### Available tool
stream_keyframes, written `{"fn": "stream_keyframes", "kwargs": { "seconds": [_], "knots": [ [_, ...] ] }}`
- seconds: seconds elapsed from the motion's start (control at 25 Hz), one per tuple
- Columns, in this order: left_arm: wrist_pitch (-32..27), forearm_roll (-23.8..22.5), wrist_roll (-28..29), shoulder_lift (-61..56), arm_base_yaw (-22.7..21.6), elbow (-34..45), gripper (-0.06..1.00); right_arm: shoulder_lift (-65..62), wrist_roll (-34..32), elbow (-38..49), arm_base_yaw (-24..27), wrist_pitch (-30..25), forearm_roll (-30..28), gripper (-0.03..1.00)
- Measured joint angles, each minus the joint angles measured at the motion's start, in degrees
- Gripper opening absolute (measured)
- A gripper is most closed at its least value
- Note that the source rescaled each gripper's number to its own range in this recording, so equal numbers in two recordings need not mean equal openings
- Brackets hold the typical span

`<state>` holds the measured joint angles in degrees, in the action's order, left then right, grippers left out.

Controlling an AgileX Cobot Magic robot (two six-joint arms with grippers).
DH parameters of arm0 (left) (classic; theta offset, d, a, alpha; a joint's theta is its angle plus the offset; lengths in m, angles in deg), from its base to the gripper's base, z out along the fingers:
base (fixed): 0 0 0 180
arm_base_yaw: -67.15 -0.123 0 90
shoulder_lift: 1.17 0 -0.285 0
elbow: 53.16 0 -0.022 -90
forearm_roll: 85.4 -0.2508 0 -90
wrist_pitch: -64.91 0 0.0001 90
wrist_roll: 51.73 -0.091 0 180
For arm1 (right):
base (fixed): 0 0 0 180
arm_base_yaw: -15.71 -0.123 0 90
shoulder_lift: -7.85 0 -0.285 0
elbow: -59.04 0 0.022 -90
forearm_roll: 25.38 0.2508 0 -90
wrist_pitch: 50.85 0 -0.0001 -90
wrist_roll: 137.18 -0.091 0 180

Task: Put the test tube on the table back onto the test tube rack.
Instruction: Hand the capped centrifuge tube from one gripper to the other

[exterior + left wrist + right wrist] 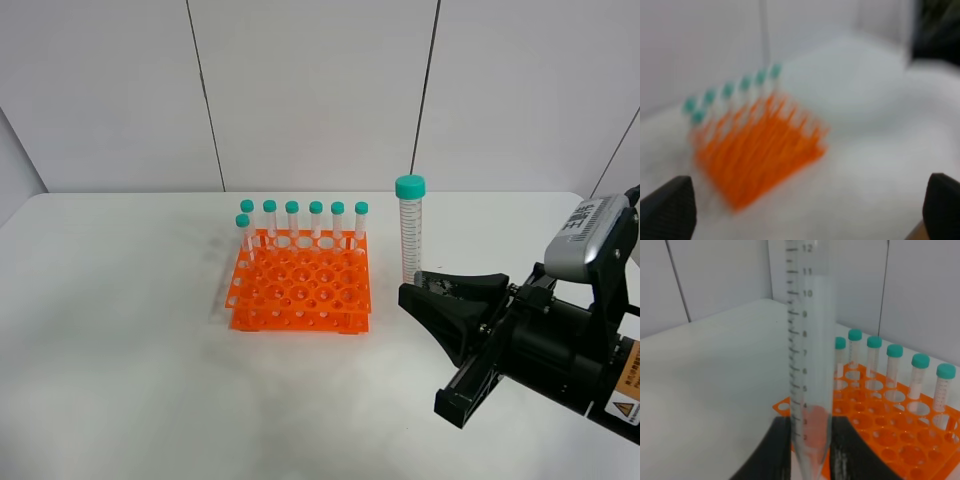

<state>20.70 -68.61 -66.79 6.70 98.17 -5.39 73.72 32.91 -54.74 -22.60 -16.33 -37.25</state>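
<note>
The test tube (410, 230), clear with a teal cap and printed marks, stands upright in the air just right of the orange test tube rack (300, 285). My right gripper (415, 285) is shut on its lower end. In the right wrist view the tube (810, 365) rises between the two black fingers (774, 452), with the rack (880, 435) behind it. My left gripper (805, 215) is open with nothing between its widely spaced fingertips (670, 210). It looks down at a blurred rack (760, 145) and does not show in the exterior high view.
Several identical teal-capped tubes (304, 222) stand along the rack's far row, with one more at its left side. The white table (120, 330) stretches bare left and in front of the rack. A grey panelled wall stands behind.
</note>
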Motion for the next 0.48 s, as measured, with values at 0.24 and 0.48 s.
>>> {"fn": "stream_keyframes", "kwargs": {
  "seconds": [0.24, 0.48],
  "knots": [
    [3.76, 14.51, -15.50, 12.09, 0.00, -0.48, 0.99, 0.00, 0.00, 0.00, 0.00, 0.00, -0.04, 0.03],
    [7.22, 37.33, -36.88, 27.61, 0.00, -0.69, 0.99, 0.00, 0.00, 0.00, 0.00, 0.79, -0.04, 0.03]
  ]
}}
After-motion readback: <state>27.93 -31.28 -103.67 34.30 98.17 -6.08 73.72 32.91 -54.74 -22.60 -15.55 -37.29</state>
